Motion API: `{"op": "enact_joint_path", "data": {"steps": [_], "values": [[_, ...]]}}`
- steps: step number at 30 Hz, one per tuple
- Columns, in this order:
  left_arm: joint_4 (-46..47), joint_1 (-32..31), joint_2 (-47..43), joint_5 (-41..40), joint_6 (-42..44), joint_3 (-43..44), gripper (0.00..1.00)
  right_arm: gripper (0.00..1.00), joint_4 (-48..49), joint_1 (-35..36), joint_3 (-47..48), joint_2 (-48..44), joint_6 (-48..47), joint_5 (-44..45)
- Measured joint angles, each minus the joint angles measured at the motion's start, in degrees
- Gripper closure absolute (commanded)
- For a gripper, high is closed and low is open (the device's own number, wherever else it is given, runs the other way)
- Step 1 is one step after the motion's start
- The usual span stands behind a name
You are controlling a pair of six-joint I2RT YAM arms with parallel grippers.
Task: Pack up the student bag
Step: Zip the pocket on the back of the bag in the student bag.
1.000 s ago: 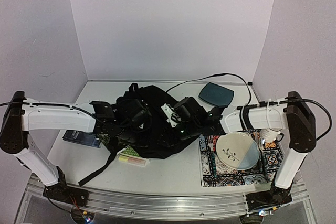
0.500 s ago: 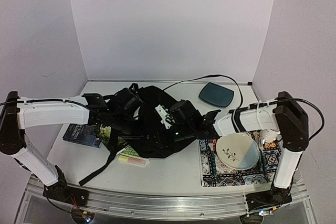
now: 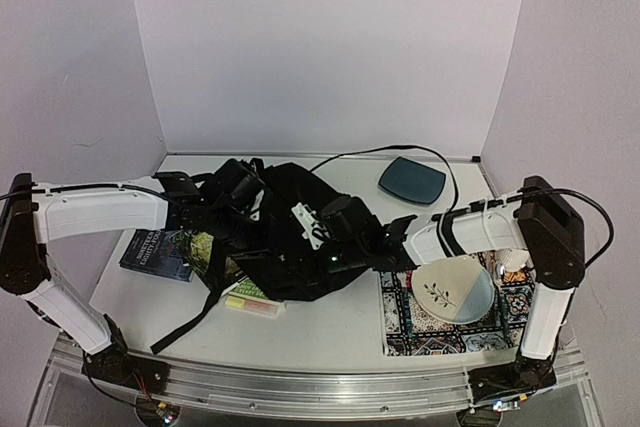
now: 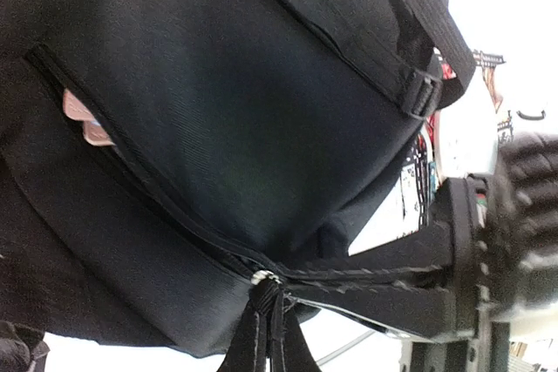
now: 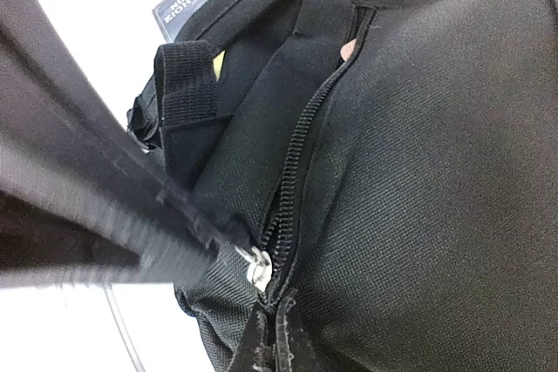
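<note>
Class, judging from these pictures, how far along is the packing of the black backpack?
Done: a pinkish item shows inside the part-open zipped pocket of the soft black fabric backpack. In hand: the left gripper and right gripper are both pinched shut at the silver zip slider. Remaining: the dark-covered book and the clear case of yellow and pink items lie outside the bag.

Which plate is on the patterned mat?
The cream-and-blue plate with the leaf sprig; the dark teal plate lies on bare table farther back.
</note>
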Motion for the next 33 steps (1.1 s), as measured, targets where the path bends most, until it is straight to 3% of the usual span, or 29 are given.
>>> {"op": "enact_joint_path", "data": {"steps": [22,33], "values": [[-0.91,18.25,2.57,-0.57,10.34,3.69,1.0,1.0,-5.87,-0.01,-3.82,-10.33,-4.74,1.25],[-2.74,18.65,5.11,-0.19,13.85,6.71,1.0,1.0,-7.64,-0.5,-3.31,-10.53,-5.56,5.99]]}}
